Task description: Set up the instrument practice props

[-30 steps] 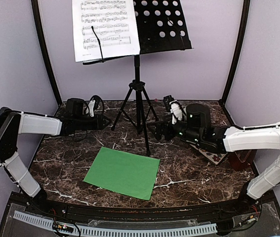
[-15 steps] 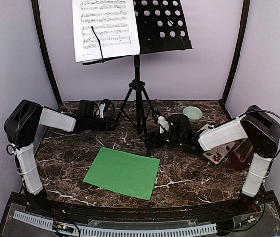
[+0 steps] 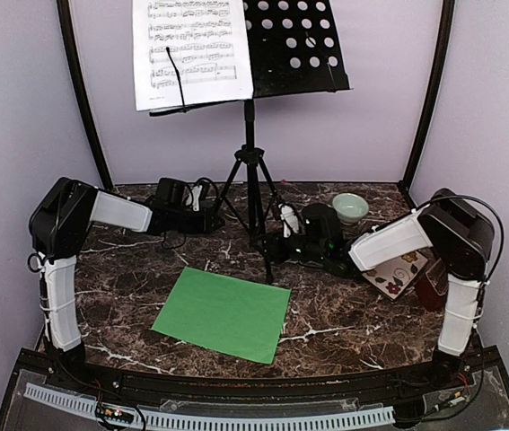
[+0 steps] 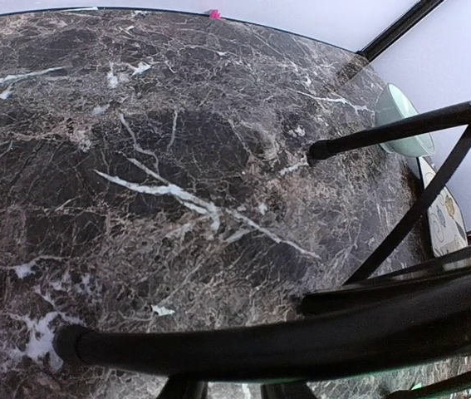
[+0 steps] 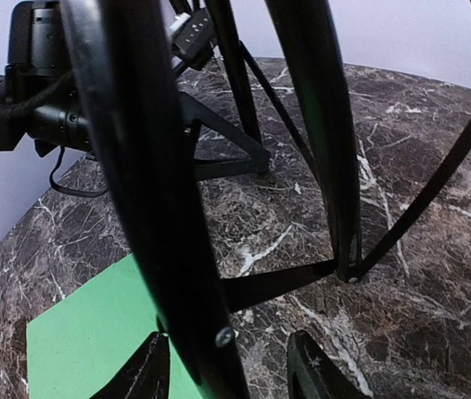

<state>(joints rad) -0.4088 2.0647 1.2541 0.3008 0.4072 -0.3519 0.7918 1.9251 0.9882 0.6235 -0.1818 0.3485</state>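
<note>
While the music stand (image 3: 250, 180) stands upright mid-table w/ the white sheet (image 3: 191, 49) on the left half of its desk, the green sheet (image 3: 223, 314) lies flat on the table (image 3: 344, 323) in front of the legs. Right gripper (image 5: 228, 370) sits low at the tripod, fingers partway apart either side of a leg, gap showing on one side, not clamped. Left gripper (image 3: 211, 215) is at the left leg; slightly open, can't tell if it grips. Metronome (image 3: 432, 289) is far right, partly behind the right arm, next to the plate (image 3: 396, 274).
</note>
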